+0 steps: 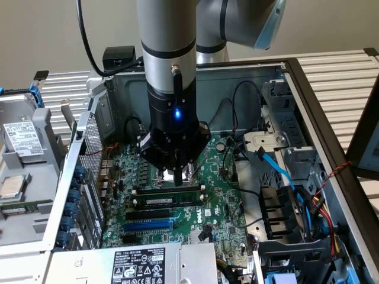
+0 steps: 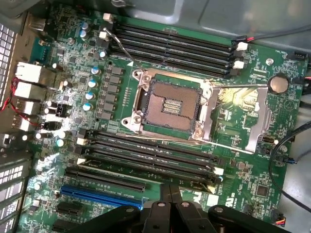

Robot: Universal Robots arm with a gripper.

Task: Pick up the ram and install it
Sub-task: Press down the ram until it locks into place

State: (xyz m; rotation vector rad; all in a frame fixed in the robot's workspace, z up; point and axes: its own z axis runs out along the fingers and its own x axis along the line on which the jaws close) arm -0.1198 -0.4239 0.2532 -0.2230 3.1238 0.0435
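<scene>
Pincer [image 1: 177, 171] closed together, empty, hovering at centre frame above the motherboard [image 1: 219, 207]. The ram [image 1: 172, 200] lies just below it, apparently seated in a black memory slot [image 1: 148, 214] row, label up.

The exterior view looks down at a slant into the open computer case [image 1: 331, 118] from above and in front, near enough that the motherboard [image 1: 219, 207] fills the lower centre of the frame and the arm [image 1: 169, 59] comes down from the top centre. The wrist view faces nearly straight down, close over the motherboard [image 2: 257, 170], with the CPU socket [image 2: 167, 107] at centre. The 2 views share the black memory slots [image 1: 169, 204] [image 2: 150, 155] and the blue expansion slot [image 1: 148, 225] [image 2: 102, 196].
</scene>
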